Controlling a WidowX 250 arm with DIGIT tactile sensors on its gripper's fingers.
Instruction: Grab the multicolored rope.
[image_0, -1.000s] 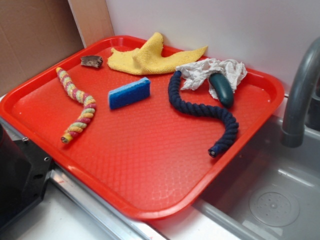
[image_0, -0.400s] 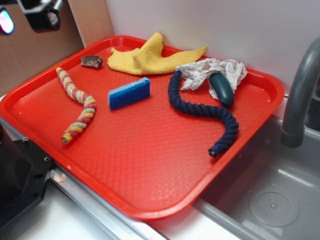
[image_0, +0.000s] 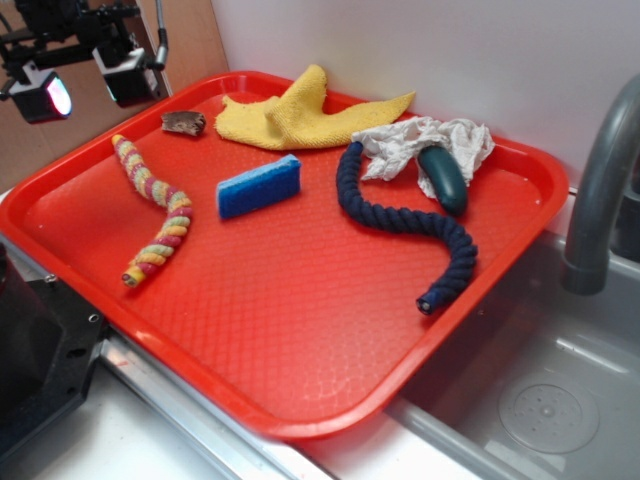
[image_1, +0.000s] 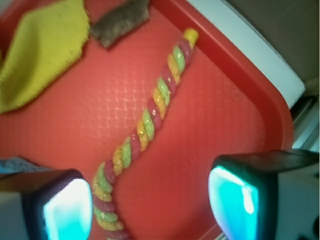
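The multicolored rope (image_0: 155, 212) is laid out wavy on the left part of the red tray (image_0: 300, 340), running from near the far-left rim down toward the front-left edge. The gripper (image_0: 82, 85) is seen up at the top left of the exterior view, hanging above the tray's far-left corner with its fingers spread apart and nothing held between them (the pads glow pale in the light). In the wrist view the rope (image_1: 145, 130) is framed between the two fingers (image_1: 235, 200), with no contact visible.

A small brown scrap (image_0: 184, 122) is parked near the rope's far end, and a yellow cloth (image_0: 300, 115) is spread along the back. A blue sponge (image_0: 259, 186) sits just right of the rope. Further right, a dark navy rope (image_0: 410, 225) is curled, with a crumpled white rag (image_0: 425, 140) and a dark green object (image_0: 443, 178) resting on it. A grey faucet (image_0: 600, 190) is seen off the tray's right side.
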